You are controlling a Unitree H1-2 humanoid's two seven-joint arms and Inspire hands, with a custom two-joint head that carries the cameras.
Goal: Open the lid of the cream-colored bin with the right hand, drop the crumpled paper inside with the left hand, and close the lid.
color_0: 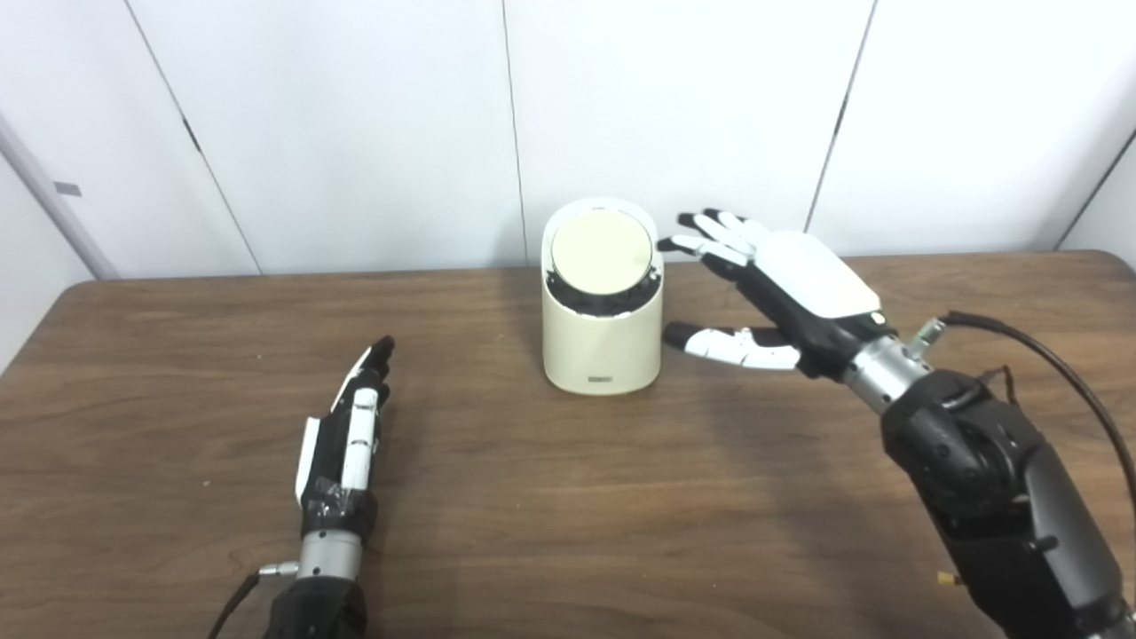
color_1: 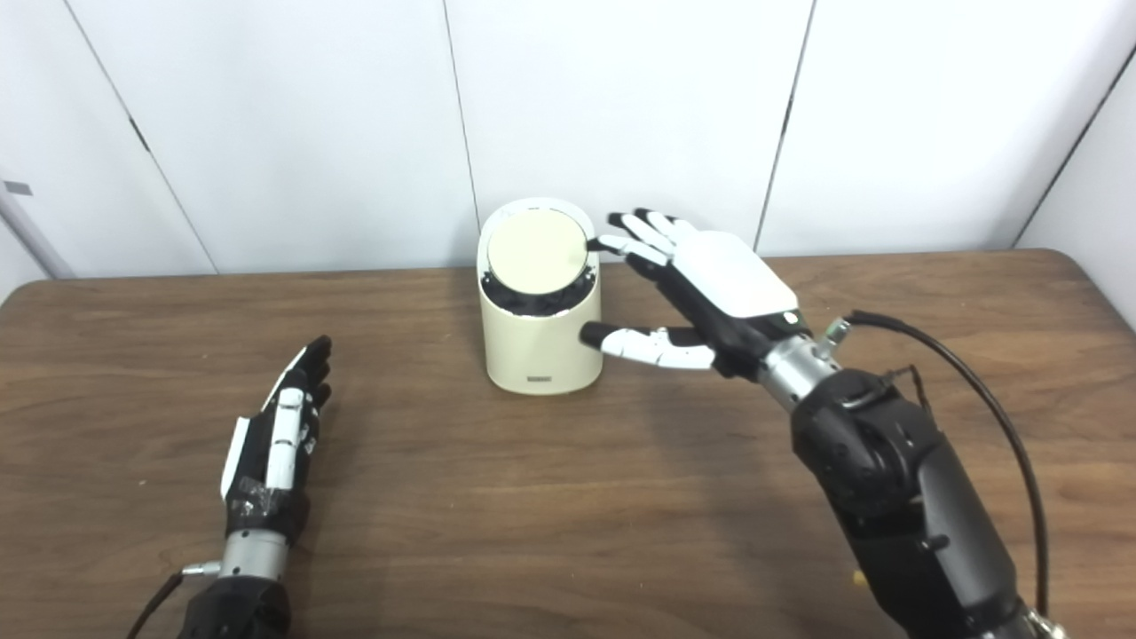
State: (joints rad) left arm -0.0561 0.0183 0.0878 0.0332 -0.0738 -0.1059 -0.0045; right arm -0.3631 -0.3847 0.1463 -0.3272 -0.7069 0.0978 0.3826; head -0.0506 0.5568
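Reaching in beside the cream-colored bin (color_0: pixel 603 315), the right hand (color_0: pixel 785 288) hovered with its fingers (color_0: pixel 710 232) spread and gripping nothing, their tips just beside the upper right rim; whether they touched it I could not tell. The thumb (color_0: pixel 723 343) pointed at the bin's right wall lower down, close to it but seemingly apart. The round lid (color_0: pixel 602 250) sat tilted toward the camera with a dark gap showing beneath its lower edge, so it looked either partly swung or simply seated at an angle.

The left hand (color_0: pixel 344 435) lay low over the wooden table (color_0: pixel 550 497), well to the left of the bin, fingers straight, together and empty. No crumpled paper showed anywhere in either view. Judging from that, either the paper was already inside and the closing remained, or nothing had begun; the pictures alone did not settle which.

The bin stood toward the table's far edge, close to the white wall panels (color_0: pixel 674 115), leaving little room behind it. Open tabletop lay in front and to both sides, giving each arm a free path.
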